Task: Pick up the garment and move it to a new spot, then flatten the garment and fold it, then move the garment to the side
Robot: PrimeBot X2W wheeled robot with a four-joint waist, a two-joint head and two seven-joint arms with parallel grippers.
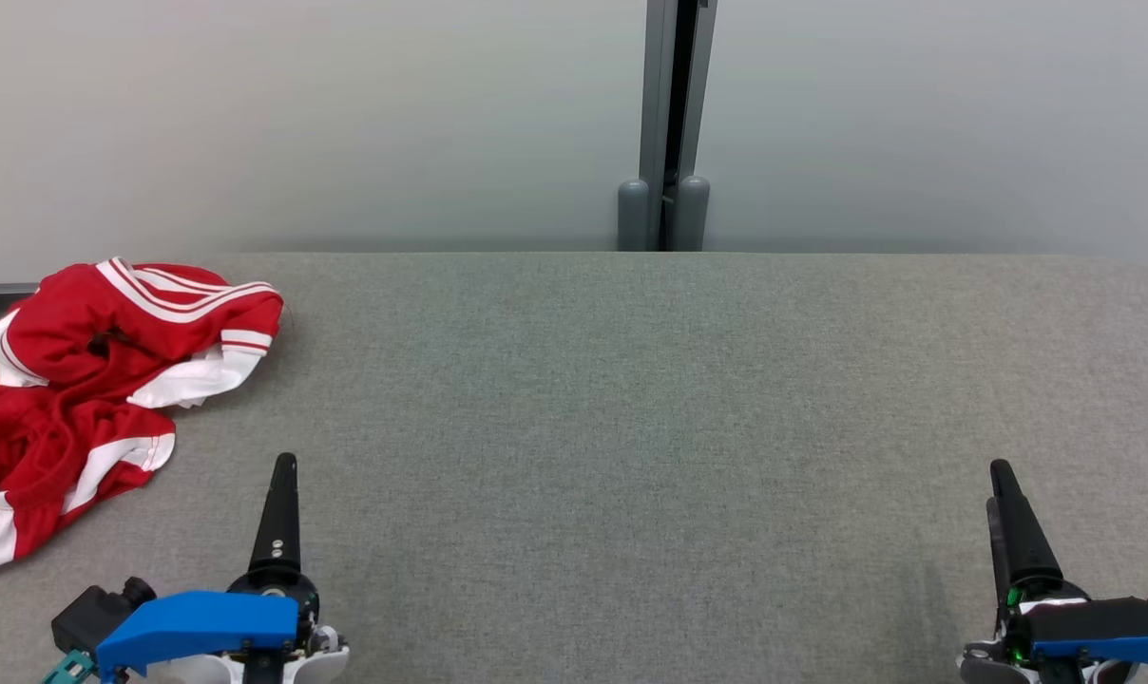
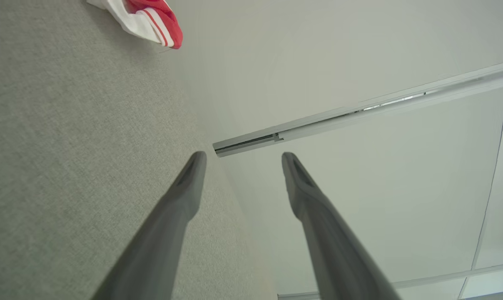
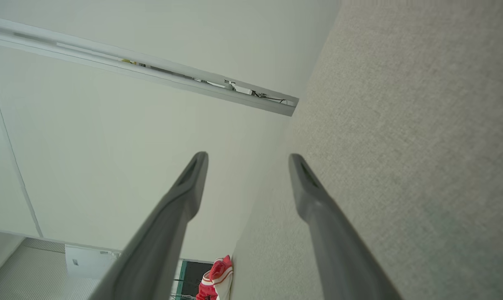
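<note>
The garment (image 1: 89, 380) is red with white stripes and panels. It lies crumpled at the left edge of the grey felt table (image 1: 631, 427). A corner of the garment (image 2: 149, 18) shows at the top of the left wrist view, and a small part of the garment (image 3: 218, 279) at the bottom of the right wrist view. My left gripper (image 1: 284, 470) hovers near the front left, to the right of the garment, apart from it. My right gripper (image 1: 1004, 480) is at the front right. Both stand open with nothing between their fingers (image 2: 185, 187) (image 3: 310, 187).
A pale wall runs behind the table, with a grey vertical post (image 1: 667, 123) at the back centre. The table's middle and right are bare felt. The table's left edge is close beside the garment.
</note>
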